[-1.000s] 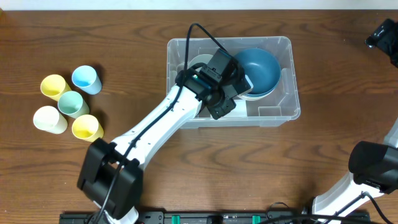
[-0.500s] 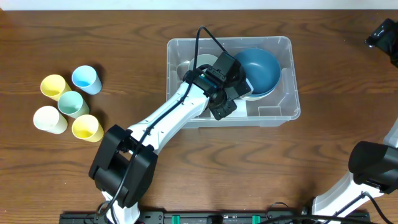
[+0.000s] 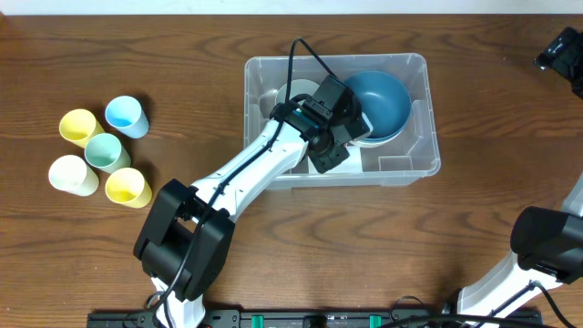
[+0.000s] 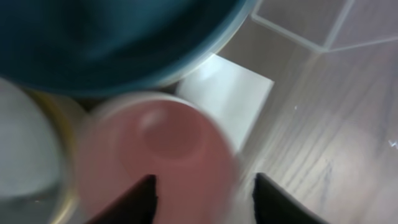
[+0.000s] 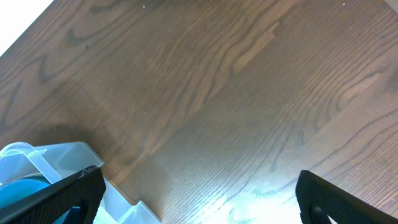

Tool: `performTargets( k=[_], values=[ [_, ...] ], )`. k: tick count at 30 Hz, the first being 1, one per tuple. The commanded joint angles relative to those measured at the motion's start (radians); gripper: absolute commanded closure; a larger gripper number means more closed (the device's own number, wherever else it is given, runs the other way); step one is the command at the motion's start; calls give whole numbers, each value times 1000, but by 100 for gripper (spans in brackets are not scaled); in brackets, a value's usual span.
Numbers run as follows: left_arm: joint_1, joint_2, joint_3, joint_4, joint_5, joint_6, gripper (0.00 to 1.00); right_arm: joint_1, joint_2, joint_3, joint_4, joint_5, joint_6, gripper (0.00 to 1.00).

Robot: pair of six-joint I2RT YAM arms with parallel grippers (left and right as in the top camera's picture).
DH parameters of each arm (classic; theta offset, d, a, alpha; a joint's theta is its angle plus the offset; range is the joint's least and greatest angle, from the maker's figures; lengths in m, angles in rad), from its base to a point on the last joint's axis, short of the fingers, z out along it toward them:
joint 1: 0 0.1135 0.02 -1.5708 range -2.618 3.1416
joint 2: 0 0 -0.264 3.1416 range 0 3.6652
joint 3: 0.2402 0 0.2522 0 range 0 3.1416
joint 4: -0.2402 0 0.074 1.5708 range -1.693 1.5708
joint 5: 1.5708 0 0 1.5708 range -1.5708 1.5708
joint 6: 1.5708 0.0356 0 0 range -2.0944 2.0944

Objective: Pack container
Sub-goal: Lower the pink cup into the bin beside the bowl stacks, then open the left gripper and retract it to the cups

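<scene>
Left hand (image 3: 328, 150) is down inside the container (image 3: 428, 137), just beside the blue bowl (image 3: 378, 100). Five cups (image 3: 105, 150) stand on the tabletop (image 3: 182, 55), well apart to the left.

Left wrist view is blurry: fingers (image 4: 140, 199) apart, pink cup (image 4: 161, 155) upright between them, near the white label (image 4: 227, 93). I read this as the release step. Next move: stay down in the container, then close the fingers again.

Right wrist: right hand (image 5: 199, 186) spread wide, empty, over bare tabletop by the container's corner.
</scene>
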Motion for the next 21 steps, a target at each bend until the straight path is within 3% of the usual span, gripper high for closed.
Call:
performTargets(
  k=[1,4,11,21],
  values=[
    [-3,13,-1,-3,0,-5,23,-4,8,-2,-3,3,15,1],
    [-2,13,-1,1,0,-5,15,-4,8,-2,-3,3,15,1],
    [-2,-27,7,17,-74,-50,11,-4,8,-2,-3,3,15,1],
    [-1,-221,19,24,-115,-64,6,-4,8,-2,-3,3,15,1]
  ],
)
